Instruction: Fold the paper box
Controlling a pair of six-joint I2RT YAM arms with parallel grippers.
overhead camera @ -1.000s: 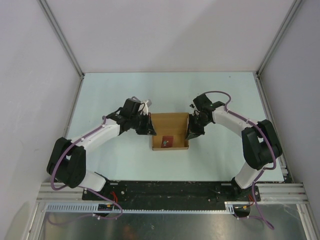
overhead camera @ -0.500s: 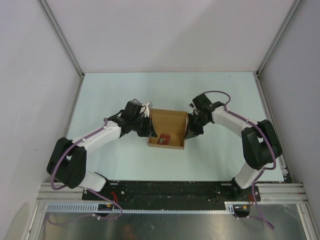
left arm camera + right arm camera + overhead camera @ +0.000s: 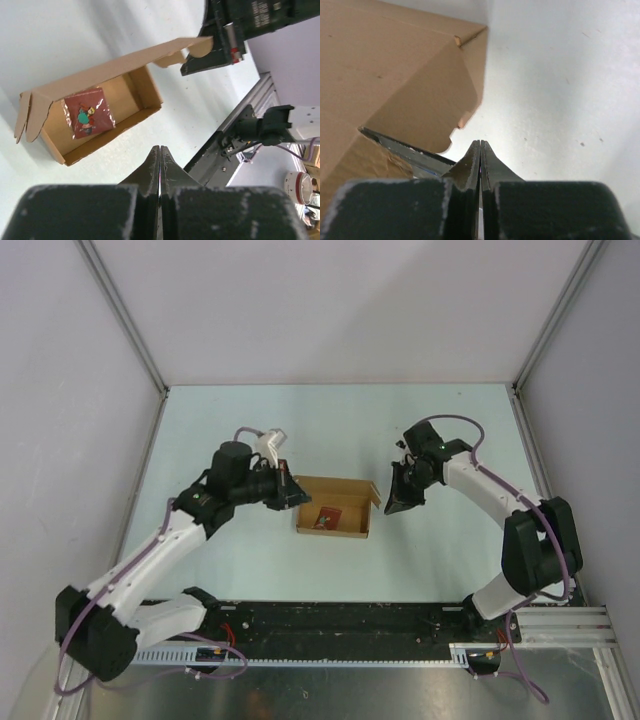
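The 2 grippers have drawn off the ends of the paper box (image 3: 347, 504): the left gripper (image 3: 291, 492) has risen above the left end and the right gripper (image 3: 392, 505) has backed away rightward, neither now pressed against it. The left arm (image 3: 150, 550) has swung out toward the near-left corner. The box now sits slightly askew.

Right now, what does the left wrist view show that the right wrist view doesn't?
Only the left wrist view: the inside of the paper box, a red packet on its floor, and the right gripper by its far end. Only the right wrist view: a close-up of one tabbed flap. Both: the box, the pale table, and a shut gripper in front, the left gripper in one, the right in the other.
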